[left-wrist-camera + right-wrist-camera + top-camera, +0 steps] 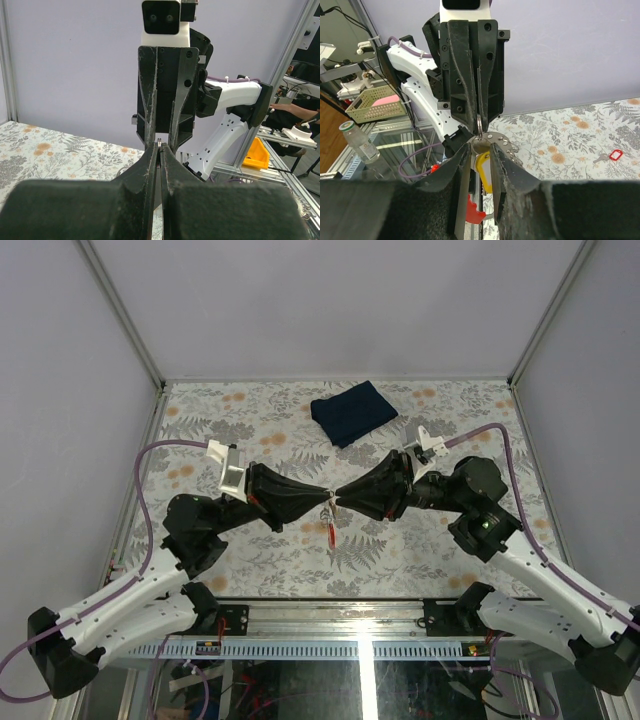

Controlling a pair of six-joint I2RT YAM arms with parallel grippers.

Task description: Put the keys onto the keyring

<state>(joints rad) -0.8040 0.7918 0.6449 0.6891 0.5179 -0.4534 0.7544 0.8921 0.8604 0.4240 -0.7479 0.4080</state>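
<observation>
Both grippers meet tip to tip above the middle of the table. My left gripper is shut on the thin silvery keyring, which stands edge-on between its tips. The ring's red tag hangs below. My right gripper faces it from the other side, its jaws closing around the yellow-headed key just under the ring. The key's metal end lies against the ring; whether it is threaded on I cannot tell.
A folded dark blue cloth lies at the back of the floral table. In the right wrist view a small red tag with a grey piece lies on the table at the far right. A riveted round metal plate shows behind the ring.
</observation>
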